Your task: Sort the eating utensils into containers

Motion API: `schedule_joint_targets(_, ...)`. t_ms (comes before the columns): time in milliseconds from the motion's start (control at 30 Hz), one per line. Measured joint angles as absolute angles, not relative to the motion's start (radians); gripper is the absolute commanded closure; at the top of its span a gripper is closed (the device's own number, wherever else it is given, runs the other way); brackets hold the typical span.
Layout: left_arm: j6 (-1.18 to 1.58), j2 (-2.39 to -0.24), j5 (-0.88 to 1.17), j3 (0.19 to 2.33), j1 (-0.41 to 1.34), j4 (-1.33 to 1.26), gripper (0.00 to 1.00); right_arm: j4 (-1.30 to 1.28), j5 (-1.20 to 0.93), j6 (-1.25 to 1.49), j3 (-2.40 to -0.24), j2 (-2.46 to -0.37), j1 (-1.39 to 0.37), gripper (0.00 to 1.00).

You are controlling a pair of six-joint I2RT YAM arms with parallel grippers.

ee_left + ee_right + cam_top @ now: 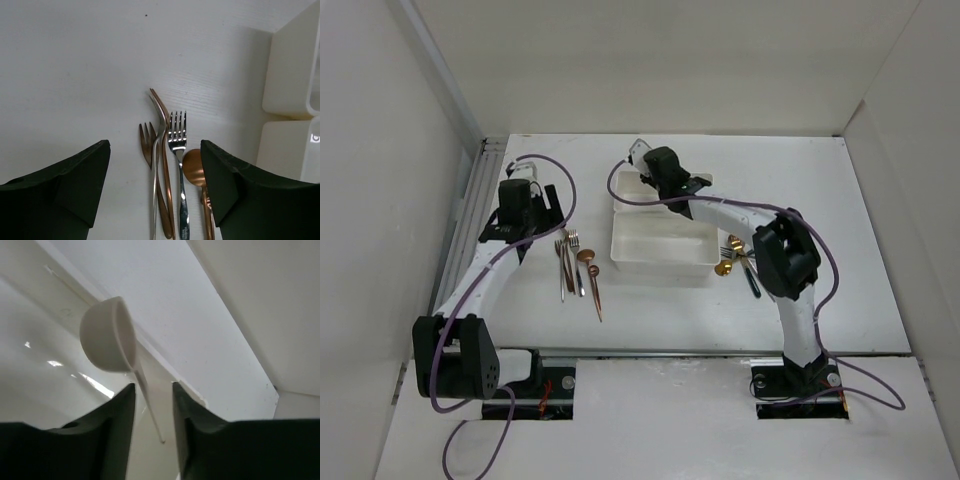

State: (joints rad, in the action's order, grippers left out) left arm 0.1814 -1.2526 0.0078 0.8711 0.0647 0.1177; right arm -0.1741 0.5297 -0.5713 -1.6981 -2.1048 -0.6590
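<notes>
Several utensils crowd between your left end effector's (155, 150) wide-apart jaws: a copper fork (146, 145), a silver fork (177, 132) and a copper spoon (194, 167), touching on the bench (800, 180) at 9 o'clock from the white trays (660, 272). Shift over one outer piece before pinching, or you will likely lift two. Your right end effector (154, 390), jaws slightly apart around a pale spoon's (107, 342) handle at the trays' 12 o'clock end, should lift straight clear.

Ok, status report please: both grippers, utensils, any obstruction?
Left gripper open over forks. Right gripper open, white spoon between its jaws, above tray. No obstruction seen.
</notes>
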Motion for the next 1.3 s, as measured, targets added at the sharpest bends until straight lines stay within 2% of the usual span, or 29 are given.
schedule_joint_targets(33,0.181,-1.256,0.011,0.871,0.065,0.13,0.33,-0.173,0.522,-0.572,-1.693,-2.103,-0.661,0.44)
schedule_joint_targets(100,0.181,-1.264,0.021,0.871,0.065,0.153,0.42,-0.174,0.51,-0.574,-1.678,-2.091,-0.663,0.39)
schedule_joint_targets(200,0.169,-1.275,0.036,0.871,0.065,0.186,0.47,-0.175,0.496,-0.567,-1.65,-2.056,-0.664,0.39)
schedule_joint_targets(333,0.15,-1.284,0.049,0.871,0.065,0.228,0.48,-0.175,0.487,-0.479,-1.619,-1.98,-0.649,0.34)
schedule_joint_targets(467,0.142,-1.286,0.053,0.871,0.065,0.239,0.48,-0.197,0.375,-0.26,-1.533,-1.801,-0.523,0.31)
schedule_joint_targets(567,0.14,-1.286,0.053,0.871,0.065,0.241,0.47,-0.248,0.236,-0.04,-1.507,-1.68,-0.284,0.5)
schedule_joint_targets(600,0.14,-1.286,0.052,0.871,0.065,0.243,0.45,-0.288,0.194,0.058,-1.506,-1.66,-0.187,0.64)
schedule_joint_targets(633,0.14,-1.286,0.052,0.871,0.065,0.244,0.45,-0.304,0.18,0.086,-1.503,-1.651,-0.102,0.67)
schedule_joint_targets(733,0.143,-1.288,0.052,0.87,0.065,0.243,0.42,-0.368,0.158,0.227,-1.411,-1.652,0.107,0.68)
schedule_joint_targets(800,0.144,-1.292,0.05,0.87,0.065,0.244,0.42,-0.435,0.15,0.29,-1.308,-1.668,0.155,0.65)
schedule_joint_targets(867,0.144,-1.296,0.049,0.87,0.065,0.243,0.42,-0.503,0.136,0.337,-1.219,-1.698,0.155,0.62)
schedule_joint_targets(967,0.144,-1.3,0.048,0.867,0.065,0.242,0.41,-0.576,0.106,0.375,-1.161,-1.728,0.138,0.62)
schedule_joint_targets(1300,0.156,-1.301,0.043,0.859,0.065,0.236,0.4,-0.564,0.065,0.406,-1.189,-1.795,0.129,0.62)
